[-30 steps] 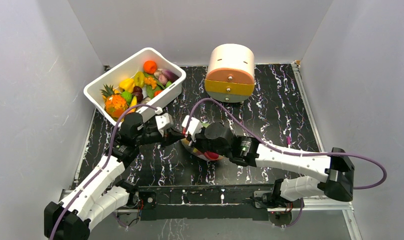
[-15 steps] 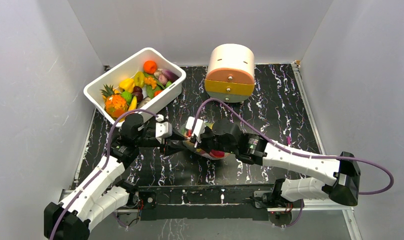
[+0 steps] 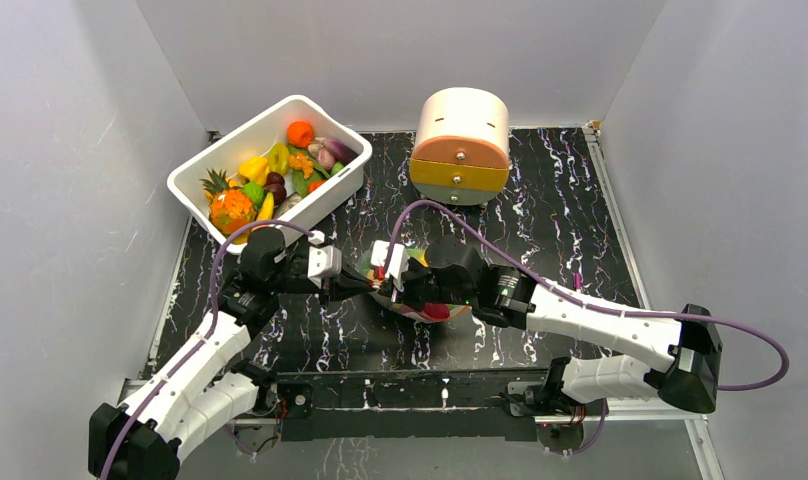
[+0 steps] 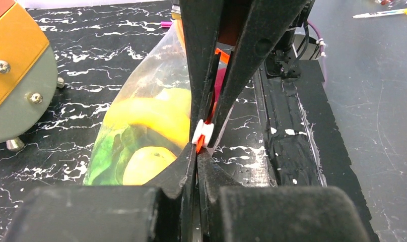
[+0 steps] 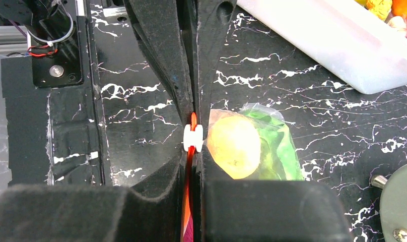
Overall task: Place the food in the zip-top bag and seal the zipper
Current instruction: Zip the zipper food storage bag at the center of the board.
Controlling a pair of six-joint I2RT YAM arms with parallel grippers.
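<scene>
The zip-top bag hangs above the surface from the two tools and holds a yellow piece and a green leafy piece. The left tool is narrow and clamped on the zipper, directly ahead of which sits the white slider. The right tool is narrow, clamped on the same strip, facing it tip to tip. The drawer box stands well ahead of the left tool.
</scene>
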